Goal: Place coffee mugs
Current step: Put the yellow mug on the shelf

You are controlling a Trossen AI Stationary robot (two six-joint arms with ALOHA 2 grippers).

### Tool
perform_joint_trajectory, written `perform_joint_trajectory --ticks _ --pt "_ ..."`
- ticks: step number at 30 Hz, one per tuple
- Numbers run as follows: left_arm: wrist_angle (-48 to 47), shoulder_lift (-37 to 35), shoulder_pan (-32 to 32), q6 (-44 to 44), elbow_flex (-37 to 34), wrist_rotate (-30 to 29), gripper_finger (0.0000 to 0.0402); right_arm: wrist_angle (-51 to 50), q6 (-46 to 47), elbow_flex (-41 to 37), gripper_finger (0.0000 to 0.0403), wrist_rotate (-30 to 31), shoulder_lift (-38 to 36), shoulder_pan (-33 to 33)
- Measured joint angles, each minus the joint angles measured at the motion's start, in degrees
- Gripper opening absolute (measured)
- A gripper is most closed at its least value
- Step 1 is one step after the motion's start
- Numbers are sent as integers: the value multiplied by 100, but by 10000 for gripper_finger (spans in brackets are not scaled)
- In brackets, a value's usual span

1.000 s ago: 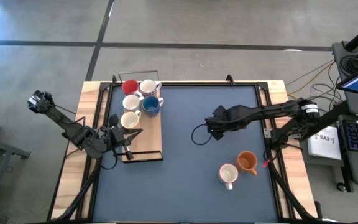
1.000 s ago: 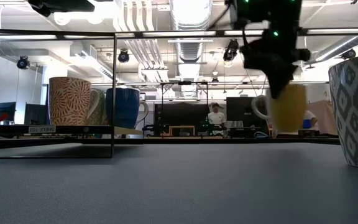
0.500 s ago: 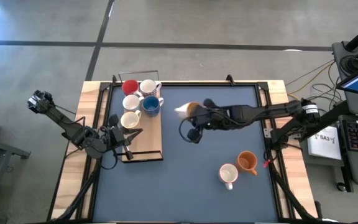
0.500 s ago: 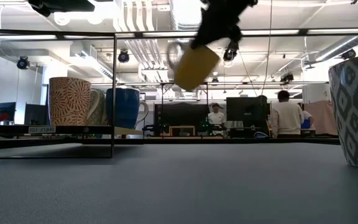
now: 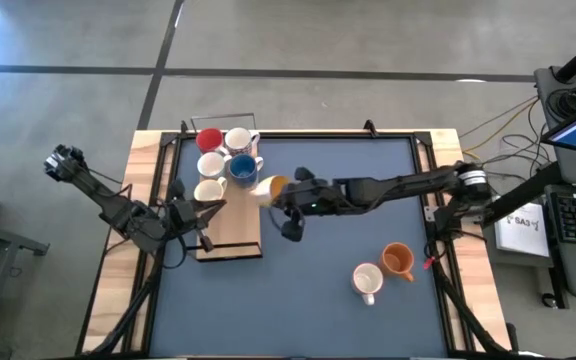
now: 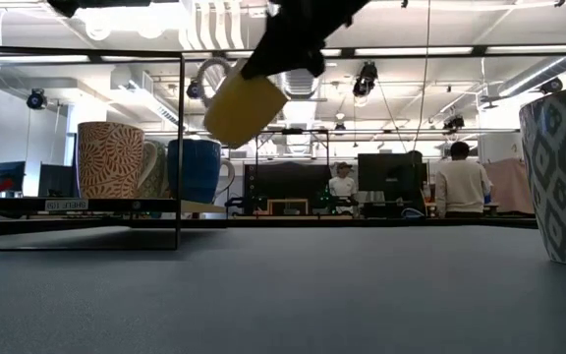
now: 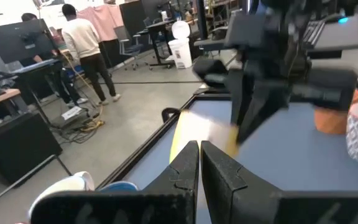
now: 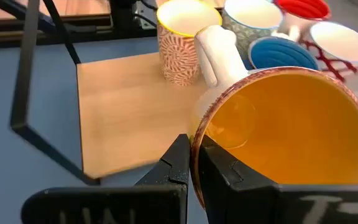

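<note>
While the right tool (image 5: 286,192) clenches the yellow mug's (image 5: 271,187) rim, tilted in mid-frame, the wooden board (image 5: 236,235) lies just left; the left tool (image 5: 208,212) idles clenched.

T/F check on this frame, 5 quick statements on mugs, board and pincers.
1. The right pincer is shut on the rim of a yellow mug. True.
2. That mug stands on the table. False: in the low view it hangs tilted in the air.
3. Five mugs stand on the wooden board. True: red, blue and three light ones.
4. The left pincer holds a mug. False: it is shut on nothing, beside the board.
5. The orange mug and white mug stand on the board. False: they stand on the blue table, near the right arm's side.
</note>
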Motion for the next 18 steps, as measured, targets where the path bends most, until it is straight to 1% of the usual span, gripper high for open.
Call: perform_joint_trajectory --ticks 3,8,15,18 --pt "5 -5 -31 -78 41 -4 0 -95 -260 449 9 -2 422 -10" --pt "2 -11 -49 -156 60 -4 0 -644 -500 1251 9 -8 1085 -10" --pt "-18 -11 -60 -156 60 -6 0 -1631 -541 2209 9 -17 1726 -10" --pt "-20 -11 -60 -156 60 -6 0 -1865 -573 2564 9 -24 1936 -12"
